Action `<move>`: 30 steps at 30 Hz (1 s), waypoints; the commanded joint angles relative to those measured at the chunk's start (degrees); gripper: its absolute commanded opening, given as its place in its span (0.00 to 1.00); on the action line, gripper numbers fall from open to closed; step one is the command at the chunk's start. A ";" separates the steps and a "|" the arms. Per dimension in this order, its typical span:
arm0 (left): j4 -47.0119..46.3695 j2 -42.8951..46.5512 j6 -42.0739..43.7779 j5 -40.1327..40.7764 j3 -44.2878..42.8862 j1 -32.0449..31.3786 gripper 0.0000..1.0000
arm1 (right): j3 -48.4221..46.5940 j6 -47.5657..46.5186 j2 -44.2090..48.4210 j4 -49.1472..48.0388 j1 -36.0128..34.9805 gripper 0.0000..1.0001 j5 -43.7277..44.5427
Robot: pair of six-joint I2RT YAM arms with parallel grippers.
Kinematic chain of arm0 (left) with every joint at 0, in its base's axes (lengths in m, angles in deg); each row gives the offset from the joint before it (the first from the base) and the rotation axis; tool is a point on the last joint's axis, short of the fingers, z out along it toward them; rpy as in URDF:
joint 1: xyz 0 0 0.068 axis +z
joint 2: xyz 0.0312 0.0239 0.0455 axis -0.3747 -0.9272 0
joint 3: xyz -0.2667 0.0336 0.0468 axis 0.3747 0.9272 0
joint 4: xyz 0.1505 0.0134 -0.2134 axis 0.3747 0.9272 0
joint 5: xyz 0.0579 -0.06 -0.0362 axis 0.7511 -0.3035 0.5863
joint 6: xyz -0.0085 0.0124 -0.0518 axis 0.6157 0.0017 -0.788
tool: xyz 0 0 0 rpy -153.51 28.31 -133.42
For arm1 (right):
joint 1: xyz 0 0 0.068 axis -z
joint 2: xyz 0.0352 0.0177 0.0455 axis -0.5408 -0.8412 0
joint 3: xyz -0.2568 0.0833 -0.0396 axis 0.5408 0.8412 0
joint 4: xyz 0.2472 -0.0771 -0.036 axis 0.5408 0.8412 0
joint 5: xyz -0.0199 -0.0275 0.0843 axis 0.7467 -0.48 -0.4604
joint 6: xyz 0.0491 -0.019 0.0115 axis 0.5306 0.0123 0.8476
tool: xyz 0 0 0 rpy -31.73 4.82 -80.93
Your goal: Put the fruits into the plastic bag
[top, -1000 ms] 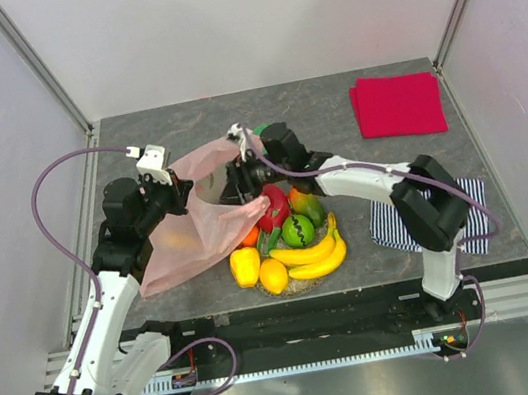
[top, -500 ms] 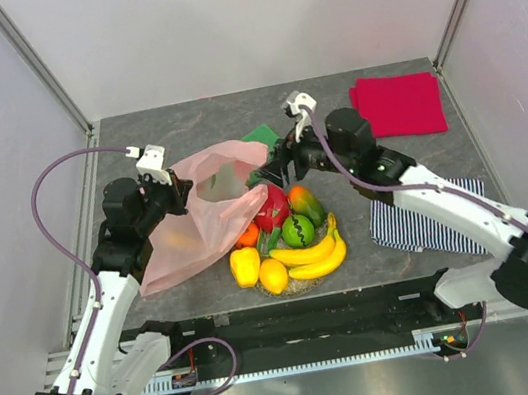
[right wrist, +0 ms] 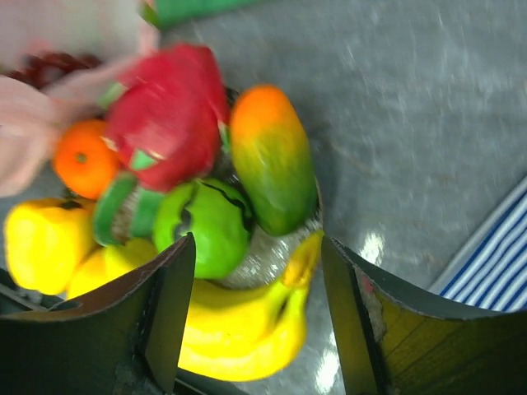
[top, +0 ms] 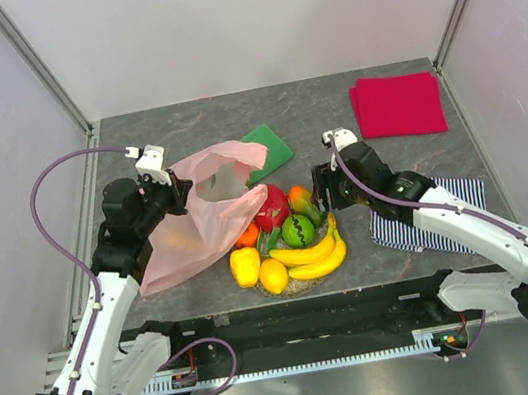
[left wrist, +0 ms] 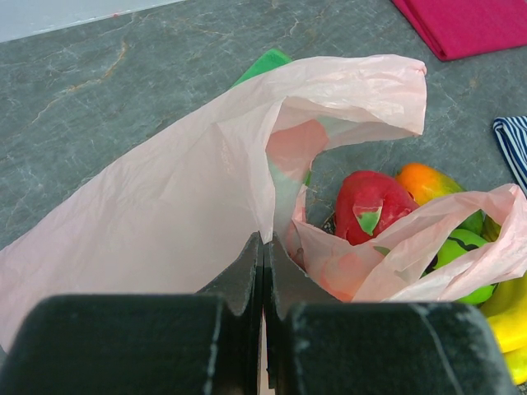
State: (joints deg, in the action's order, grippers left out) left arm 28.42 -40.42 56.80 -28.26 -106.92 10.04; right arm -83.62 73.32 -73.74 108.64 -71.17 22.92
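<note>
Fruits (top: 297, 243) lie heaped near the front edge of the worktop (top: 192, 128). Above them hangs the right tool (top: 325, 190), jaws apart and empty. Just left, the bag (top: 195, 237) drapes against the heap, its rim pinched in the closed left tool (top: 177, 194).

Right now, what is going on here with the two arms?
The left gripper is shut on the edge of the pink plastic bag, holding its mouth up beside the fruits. The right gripper hovers open over the pile, above the banana bunch, and holds nothing. The pile is not yet in the bag.
</note>
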 commanded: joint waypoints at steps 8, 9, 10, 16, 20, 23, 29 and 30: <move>-0.72 0.18 1.15 1.03 -2.30 0.19 0.02 | 4.87 10.18 -1.67 7.63 0.20 0.61 6.50; -0.72 0.10 1.15 1.03 -2.38 0.19 0.02 | 5.31 10.37 -1.76 7.28 0.20 0.61 6.33; -0.72 0.09 1.15 0.94 -2.38 0.19 0.02 | 5.40 10.72 -1.94 6.93 0.29 0.61 6.06; -0.72 -0.17 1.15 0.77 -2.30 0.19 0.02 | 4.35 11.77 -5.80 6.75 -0.06 0.59 7.20; -0.72 -0.34 1.15 0.77 -2.38 0.19 0.02 | 3.12 12.12 -7.99 7.54 -1.81 0.59 10.18; -0.72 -0.43 1.15 0.59 -2.38 0.19 0.01 | 1.89 12.30 -9.66 8.33 -3.40 0.59 12.12; -0.63 -0.26 1.15 0.50 -2.38 0.19 0.02 | -0.92 13.36 -13.35 10.35 -6.91 0.58 17.47; -0.63 -0.26 1.06 0.50 -2.38 0.19 0.02 | -1.28 13.44 -13.97 10.79 -7.09 0.57 18.01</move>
State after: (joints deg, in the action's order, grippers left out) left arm 28.44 -40.79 56.80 -28.28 -106.92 10.04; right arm -81.12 85.32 -85.52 117.36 -77.03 35.25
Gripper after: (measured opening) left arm 0.022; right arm 0.581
